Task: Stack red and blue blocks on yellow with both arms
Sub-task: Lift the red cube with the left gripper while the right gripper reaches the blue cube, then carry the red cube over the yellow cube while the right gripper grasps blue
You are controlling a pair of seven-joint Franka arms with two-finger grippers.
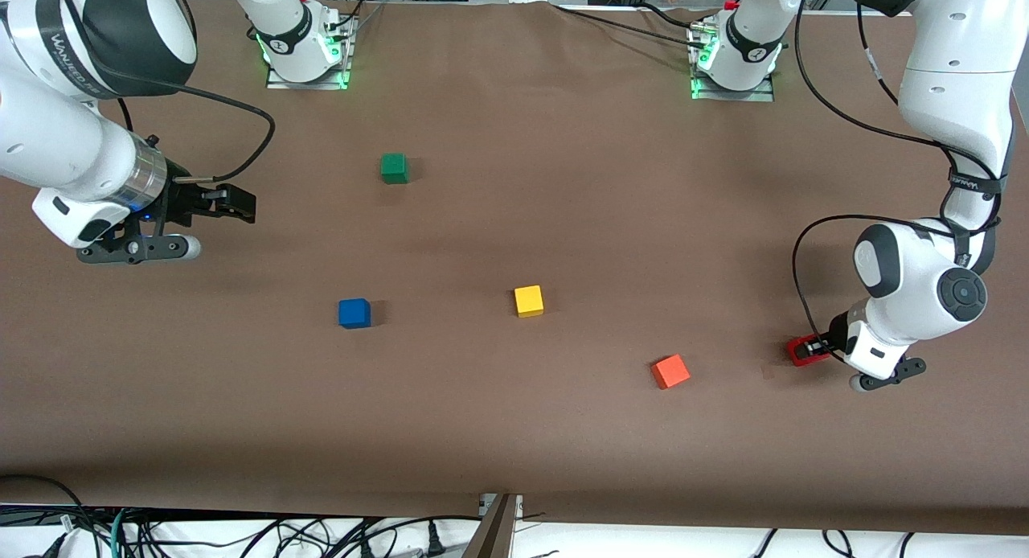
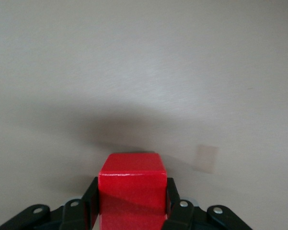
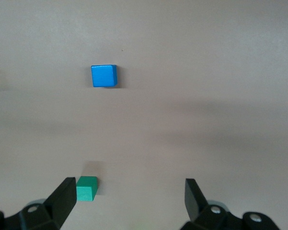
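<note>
Arms first: your left gripper [image 1: 813, 350] sits low at the left arm's end of the table, jaws clamped on the red block [image 2: 132, 191], which looks still on the table [image 1: 514, 429] surface. Your right gripper [image 1: 233, 203] waits with fingers spread wide and empty over the right arm's end. Lift the red block straight up before you travel, then carry it to the yellow block [image 1: 528, 301] mid-table and lower squarely. Watch the orange block [image 1: 670, 371], which lies close to that path. The blue block [image 1: 354, 313] rests toward the right arm's end, the green block [image 1: 394, 168] farther from the front camera, well clear.
</note>
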